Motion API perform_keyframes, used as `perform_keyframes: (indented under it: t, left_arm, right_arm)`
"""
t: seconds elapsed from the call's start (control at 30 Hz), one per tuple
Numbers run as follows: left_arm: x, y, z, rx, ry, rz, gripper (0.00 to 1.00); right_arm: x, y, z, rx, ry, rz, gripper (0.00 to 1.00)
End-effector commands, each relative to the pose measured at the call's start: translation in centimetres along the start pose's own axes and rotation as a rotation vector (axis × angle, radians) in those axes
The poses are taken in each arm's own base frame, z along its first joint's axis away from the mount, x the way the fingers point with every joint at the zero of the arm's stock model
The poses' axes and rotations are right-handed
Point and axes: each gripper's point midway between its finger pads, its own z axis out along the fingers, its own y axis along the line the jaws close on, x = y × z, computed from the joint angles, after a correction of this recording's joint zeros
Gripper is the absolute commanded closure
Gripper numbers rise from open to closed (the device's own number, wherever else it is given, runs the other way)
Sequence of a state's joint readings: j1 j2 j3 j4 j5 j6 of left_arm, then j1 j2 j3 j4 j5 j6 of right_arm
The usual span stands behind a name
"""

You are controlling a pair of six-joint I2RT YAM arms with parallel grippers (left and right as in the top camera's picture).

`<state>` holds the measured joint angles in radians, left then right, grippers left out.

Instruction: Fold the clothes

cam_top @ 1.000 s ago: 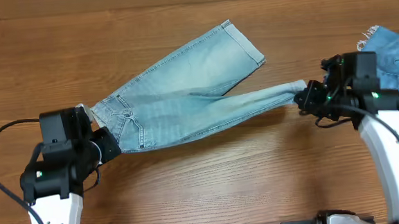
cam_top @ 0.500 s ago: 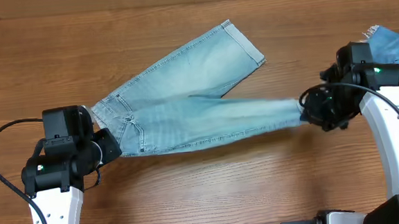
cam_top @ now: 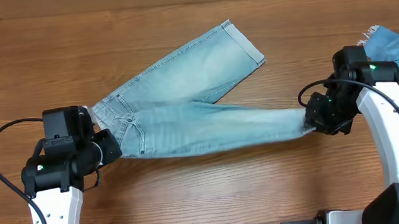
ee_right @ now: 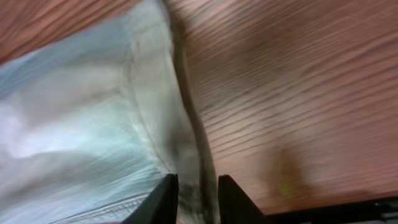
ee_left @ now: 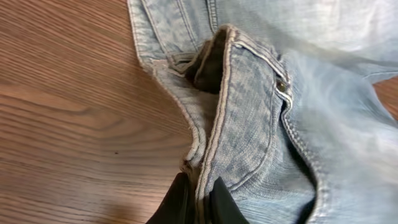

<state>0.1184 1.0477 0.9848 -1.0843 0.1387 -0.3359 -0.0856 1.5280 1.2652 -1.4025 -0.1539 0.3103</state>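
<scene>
The clothes are a pale blue pair of jeans [cam_top: 184, 92] partly lifted off the wooden table, waistband to the left, legs spread to the right. My left gripper [cam_top: 108, 147] is shut on the waistband edge [ee_left: 214, 124], which is pinched between its fingertips [ee_left: 200, 200]. My right gripper [cam_top: 310, 122] is at the hem of the nearer leg [cam_top: 256, 126]. In the right wrist view its jaws [ee_right: 198, 194] stand slightly apart with the hem [ee_right: 186, 155] loose between them. The farther leg [cam_top: 217, 52] points to the back right.
Another blue denim garment [cam_top: 392, 48] with a frayed white edge lies at the right edge of the table, just behind my right arm. Bare wood [cam_top: 211, 188] runs along the front of the table.
My right gripper has swung the nearer leg toward the table's front and pulled it out straighter. Its jaws, shut on the hem before, have parted. The left gripper barely moved.
</scene>
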Motion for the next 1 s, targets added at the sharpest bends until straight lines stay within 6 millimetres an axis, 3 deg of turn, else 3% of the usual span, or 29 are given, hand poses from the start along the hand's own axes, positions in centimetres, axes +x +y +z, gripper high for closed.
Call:
perform_keyframes:
  t: [0.0, 0.07, 0.17, 0.3, 0.4, 0.7, 0.97]
  left_arm:
    - [-1.3, 0.4, -1.0, -0.032, -0.055, 0.026, 0.96]
    - [-1.3, 0.4, -1.0, -0.032, -0.055, 0.026, 0.96]
    - [-1.2, 0.4, -0.9, -0.033, -0.052, 0.026, 0.96]
    - [-1.2, 0.4, -0.9, -0.030, -0.050, 0.026, 0.96]
    - [-1.2, 0.4, -0.9, -0.030, -0.051, 0.026, 0.96]
    - [-1.2, 0.4, -0.9, -0.029, -0.049, 0.035, 0.96]
    - [-1.3, 0.3, -0.9, -0.028, -0.055, 0.044, 0.96]
  right_arm:
    - [-0.7, -1.0, 0.3, 0.052, -0.021, 0.011, 0.65]
    - [-0.9, -0.9, 0.3, 0.050, -0.026, 0.012, 0.44]
    - [-1.0, -0.9, 0.5, 0.049, -0.026, 0.013, 0.33]
    - [1.2, -0.3, 1.9, -0.004, 0.080, 0.016, 0.32]
    - [3.1, -1.1, 3.7, 0.010, 0.155, 0.035, 0.30]
    - [9.4, 0.2, 8.4, -0.173, 0.400, 0.109, 0.32]
    - [12.8, -0.5, 11.7, -0.214, 0.485, 0.198, 0.31]
